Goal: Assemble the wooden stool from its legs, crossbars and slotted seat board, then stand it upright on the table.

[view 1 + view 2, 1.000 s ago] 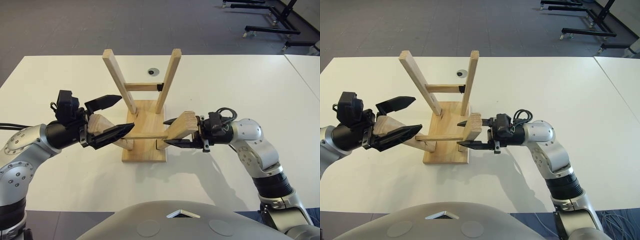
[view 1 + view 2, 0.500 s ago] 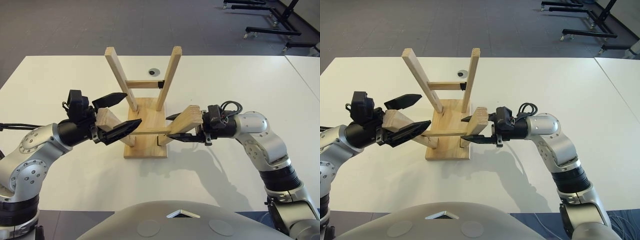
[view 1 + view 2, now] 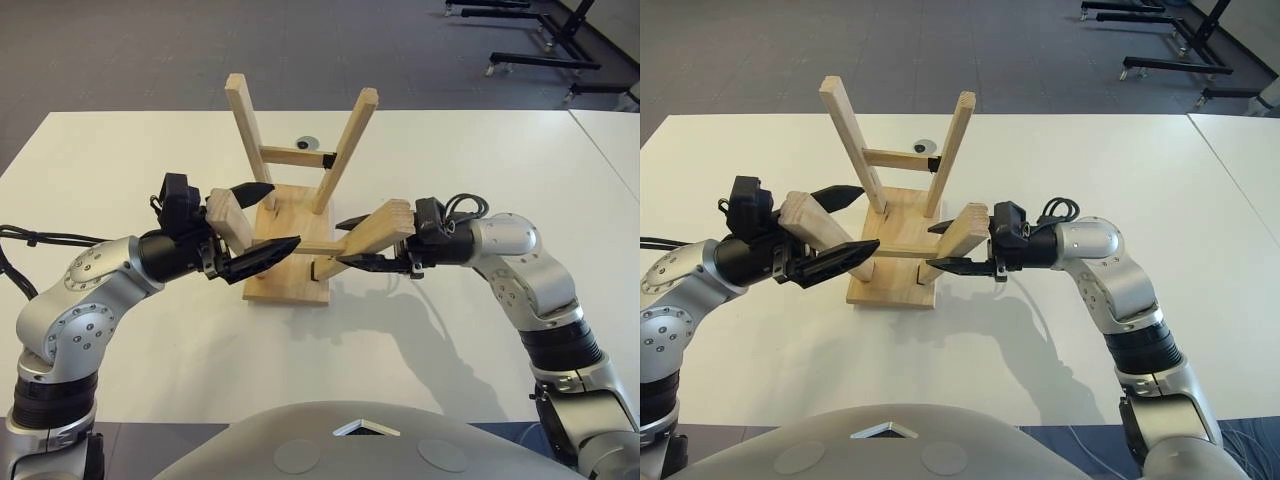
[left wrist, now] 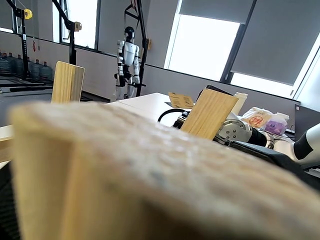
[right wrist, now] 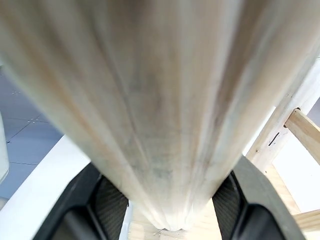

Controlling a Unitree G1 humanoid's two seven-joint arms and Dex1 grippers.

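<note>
The pale wooden stool point(image 3: 295, 210) sits upside down in the middle of the white table point(image 3: 480, 150). Its flat slotted seat board point(image 3: 285, 282) is at the bottom and its four legs poke up. A second ago the stool was lower in the picture and sat straighter. Now it has slid up the picture, away from the robot, and turned a little, and the two far legs point(image 3: 247, 130) lean apart. Both arms have pushed up and in with it. The left gripper point(image 3: 283, 214), at middle left, has its two black fingers pressed on the near left leg point(image 3: 226, 210). The right gripper point(image 3: 342, 242), at middle right, is pinching the near right leg point(image 3: 382, 224). Seen up close, that leg sits snug between its dark pads point(image 5: 112, 207). The thin near crossbar point(image 3: 318, 247) joins those two legs, and the far crossbar point(image 3: 295, 156) joins the other two. All the parts look put together, so I think the building is about done. The tops of the near legs are higher in the picture than before, but the arms have not begun to tip the stool over onto its feet. I cannot tell if the board has left the table. The stool is not standing up yet.
</note>
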